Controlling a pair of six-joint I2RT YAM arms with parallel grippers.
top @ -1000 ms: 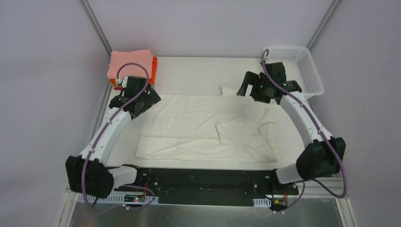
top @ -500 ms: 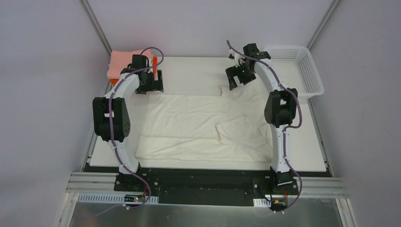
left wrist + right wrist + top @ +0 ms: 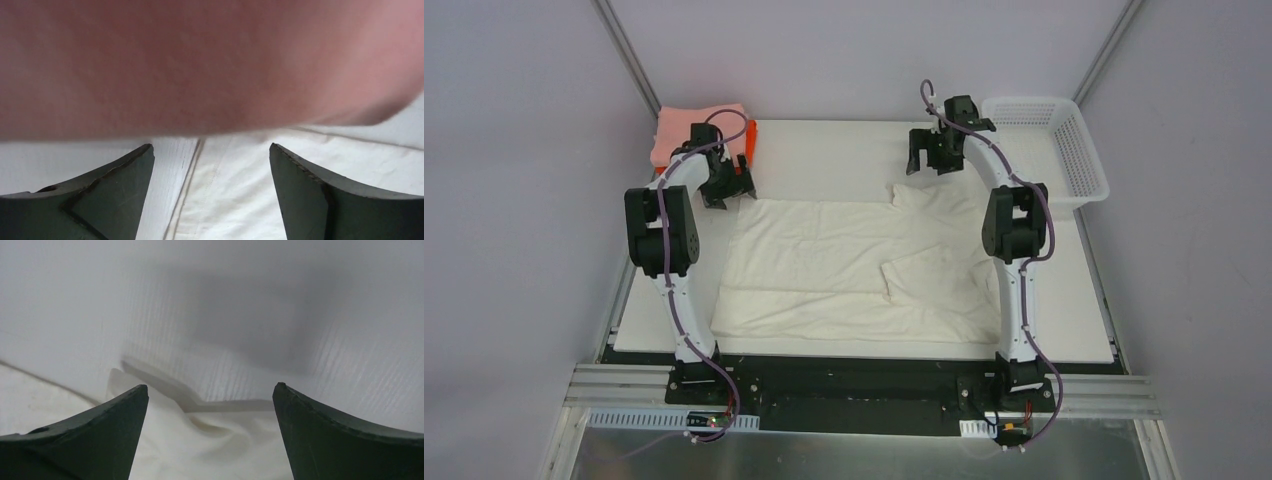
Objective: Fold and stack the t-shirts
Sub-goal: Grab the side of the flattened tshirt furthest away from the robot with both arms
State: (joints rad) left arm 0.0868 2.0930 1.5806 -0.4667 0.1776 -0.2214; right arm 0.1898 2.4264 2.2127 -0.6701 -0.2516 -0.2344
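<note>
A cream-white t-shirt point(image 3: 854, 265) lies spread and partly folded on the table. My left gripper point(image 3: 729, 190) is open and empty at the shirt's far left corner; the left wrist view shows the shirt's hemmed edge point(image 3: 235, 200) between its fingers. My right gripper point(image 3: 929, 160) is open and empty just beyond the shirt's far right corner, whose cloth point(image 3: 210, 450) shows between its fingers. A folded salmon-pink t-shirt point(image 3: 686, 128) lies on an orange one point(image 3: 750, 140) at the far left corner. The pink cloth point(image 3: 200, 65) fills the top of the left wrist view, blurred.
A white plastic lattice basket point(image 3: 1049, 140) stands at the far right corner of the white table point(image 3: 834, 155). Metal frame posts rise at both far corners. Grey walls enclose the table.
Both arms have come down to the shirt's far corners. The left gripper has dropped toward the shirt's far left corner; the right one has also dropped. The shirt has not moved.
</note>
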